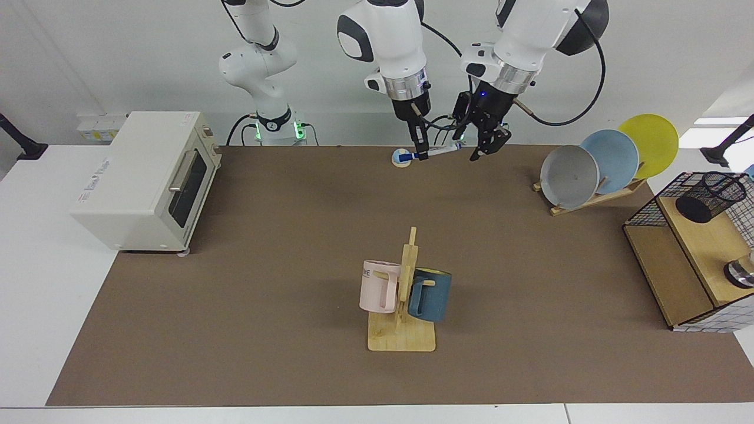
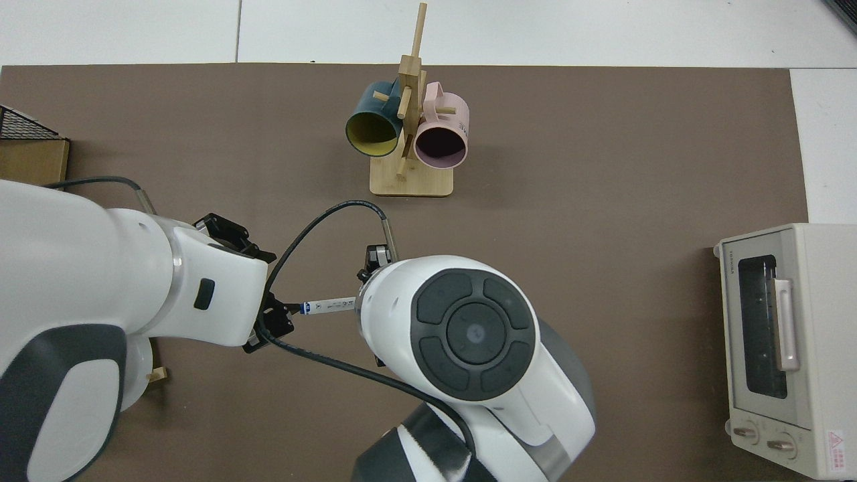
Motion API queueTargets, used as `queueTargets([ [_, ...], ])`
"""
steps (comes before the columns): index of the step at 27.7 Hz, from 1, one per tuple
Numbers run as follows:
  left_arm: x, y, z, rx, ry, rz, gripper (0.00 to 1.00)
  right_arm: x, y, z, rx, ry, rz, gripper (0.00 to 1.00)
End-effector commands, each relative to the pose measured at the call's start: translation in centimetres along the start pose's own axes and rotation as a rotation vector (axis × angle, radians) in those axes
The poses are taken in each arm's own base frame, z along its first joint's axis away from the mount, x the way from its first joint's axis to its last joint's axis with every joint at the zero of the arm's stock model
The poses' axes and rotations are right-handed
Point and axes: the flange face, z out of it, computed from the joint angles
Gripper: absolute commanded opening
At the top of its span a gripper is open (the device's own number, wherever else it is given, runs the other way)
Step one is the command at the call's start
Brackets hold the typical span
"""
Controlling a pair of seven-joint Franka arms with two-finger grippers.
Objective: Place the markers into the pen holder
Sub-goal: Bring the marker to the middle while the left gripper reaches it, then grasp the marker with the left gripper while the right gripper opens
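I'm holding the marker (image 1: 436,152) level, pinching it in my right hand (image 1: 422,154) at the far table edge; my left hand (image 1: 484,147), fingers spread, is hovering beside its free end.

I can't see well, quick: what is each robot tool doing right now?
Right tool: shut on the marker.
Left tool: open, at the marker's free end, not gripping it.

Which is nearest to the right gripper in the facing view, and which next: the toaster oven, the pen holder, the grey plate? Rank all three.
Measured from the right gripper, which holds the marker:
1. Grey plate, in the rack towards the view's right.
2. Toaster oven, at the view's left.
3. Pen holder, far right on the wooden shelf.
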Motion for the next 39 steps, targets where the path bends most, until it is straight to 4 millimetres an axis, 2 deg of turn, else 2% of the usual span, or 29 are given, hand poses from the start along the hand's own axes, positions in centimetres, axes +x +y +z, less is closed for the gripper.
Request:
queueTargets([
  [1,0.2,1.2,1.2,-0.003,0.027,0.047,0.69,-1.0,-1.2,0.2,0.027,-0.013,-0.009,0.00],
  [7,0.4,1.5,1.4,-0.010,0.043,0.051,0.69,-2.1,-1.1,0.7,0.049,-0.040,-0.024,0.00],
  [14,0.4,1.5,1.7,-0.014,0.039,0.052,0.60,-2.2,-1.5,0.8,0.069,-0.070,-0.013,0.00],
  [26,0.3,1.7,1.7,-0.015,0.026,0.079,0.60,-2.3,-1.4,0.8,0.069,-0.065,-0.022,0.00],
  [34,0.8,2.2,2.0,-0.001,0.001,0.126,0.59,-2.2,-1.3,0.9,0.063,-0.060,-0.039,0.00],
  [39,0.8,2.2,2.1,0.003,-0.007,0.218,0.56,-2.3,-1.2,1.0,0.059,-0.061,-0.049,0.00],
])
